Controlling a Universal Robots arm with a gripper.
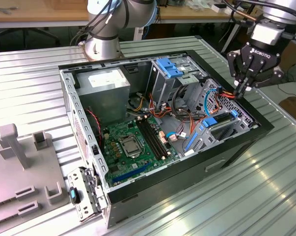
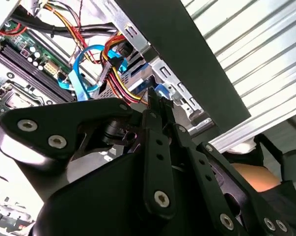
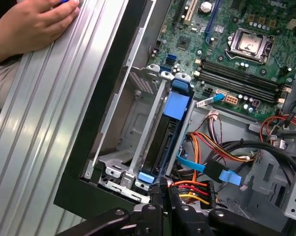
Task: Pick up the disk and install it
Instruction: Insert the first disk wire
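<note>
Reaching into the open case (image 3: 106, 108), the pincer (image 3: 163, 187) appeared in the first wrist view with its fingers drawn together and a red and yellow power lead between them. Its tips were at the near end of the disk (image 3: 171, 129); whether they touched it could not be told. The disk stood on edge in one slot of the metal bay (image 3: 138, 118), its blue frame running along the slot. The slot beside it, toward the case wall, held nothing. Red and yellow leads (image 3: 194, 189) lay at the fingertips. A person's hand (image 3: 30, 24) rested on the desk (image 3: 44, 128) outside the case.

In the second wrist view the closed pincer (image 2: 155, 98) pointed at the same corner, where the leads (image 2: 119, 73) looped in front of the bay.

In the exterior view the pincer (image 1: 241, 90) hung over the end of the case (image 1: 138, 191) at the exterior view's right. The case lay on its side on the desk (image 1: 236, 206), holding a motherboard (image 1: 133, 142), a power supply (image 1: 106, 86) and a second bay topped by a blue clip (image 1: 170, 66).

The pick-up looked finished and the work seemed to stand at the install step. Whether the disk sat fully home could not be told. Any further push would probably call for a straight line along the slot, clear of the leads.
</note>
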